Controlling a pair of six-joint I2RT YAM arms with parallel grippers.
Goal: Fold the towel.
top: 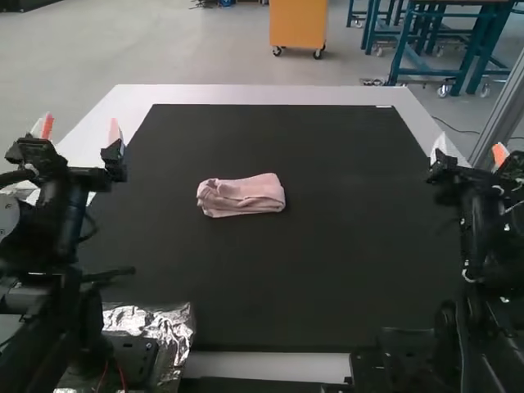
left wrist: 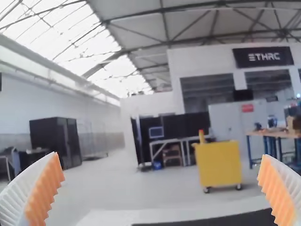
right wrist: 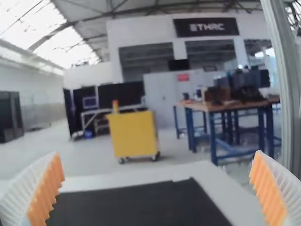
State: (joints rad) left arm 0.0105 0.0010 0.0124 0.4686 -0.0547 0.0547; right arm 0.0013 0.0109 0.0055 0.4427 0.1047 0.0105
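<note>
Left end effector (top: 80,127) and right end effector (top: 470,151) open, pink towel (top: 241,195) folded crosswise

The left end effector's white, ribbed fingers (left wrist: 21,188) stand wide apart, with nothing between their toothed orange pads (left wrist: 44,195). The right end effector is spread likewise, its matching ribbed fingers empty. In the high view both are well apart from the towel, one off to each side.

Between the arms, the towel lies on the black mat (top: 344,246), a little left of its middle. It is folded into a compact, layered oblong, its long axis running left to right, the right end angled slightly farther from the arms. The cloth looks soft, with rounded corners and folded layers showing at the left end.

The mat is flat, dark and matte, over a smooth white counter (top: 262,94). Crinkled, shiny silver foil (top: 176,327) lies by the left arm's base.
</note>
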